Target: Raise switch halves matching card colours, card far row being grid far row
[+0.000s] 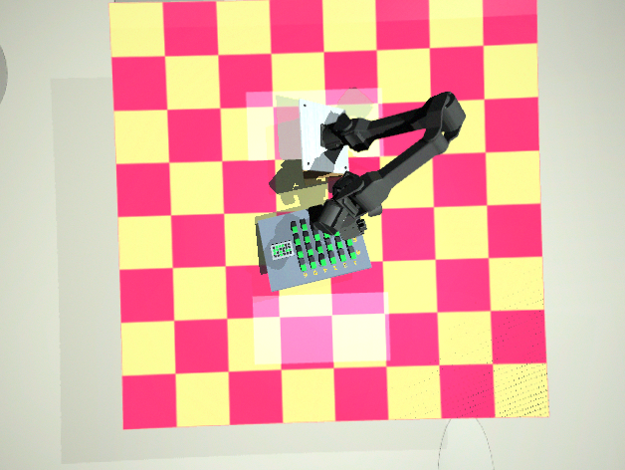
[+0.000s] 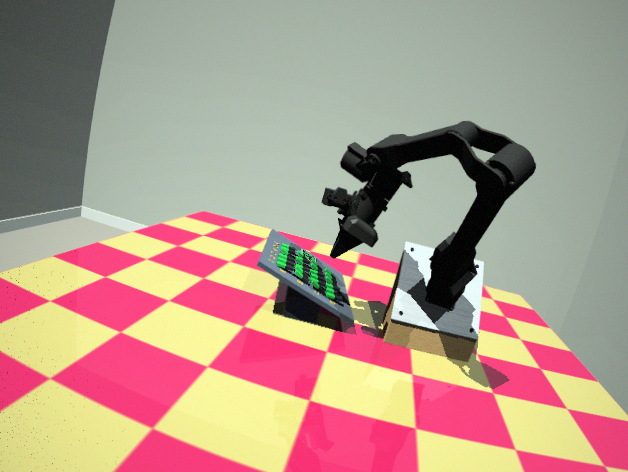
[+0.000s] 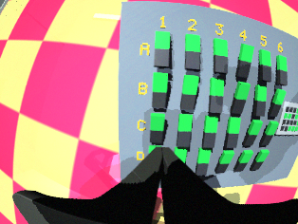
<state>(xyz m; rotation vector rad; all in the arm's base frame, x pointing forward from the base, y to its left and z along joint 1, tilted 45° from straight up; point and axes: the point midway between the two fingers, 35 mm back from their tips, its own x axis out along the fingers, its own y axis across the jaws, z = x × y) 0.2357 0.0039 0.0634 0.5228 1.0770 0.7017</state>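
Where the grey walls and pale floor give way, a pink-and-yellow checkered tabletop [image 2: 152, 324] fills most of every view. One black arm [image 2: 477, 167] rises from a steel-topped wooden base block [image 2: 431, 314] and bends down toward one tilted grey panel [image 2: 284, 284], propped so its far edge sits higher. On the panel: a grid of rocker switches [image 3: 214, 99], four rows lettered A to D, six columns numbered 1 to 6, twenty-four in all, each half green, half dark grey. One small card [image 3: 289, 119] lies on the panel just beside the column 6 end. One gripper [image 2: 339, 248], fingers pressed together on nothing, hangs point-down above the panel's near edge, apart from it; in the wrist view its tip lines up near row D, column 1.
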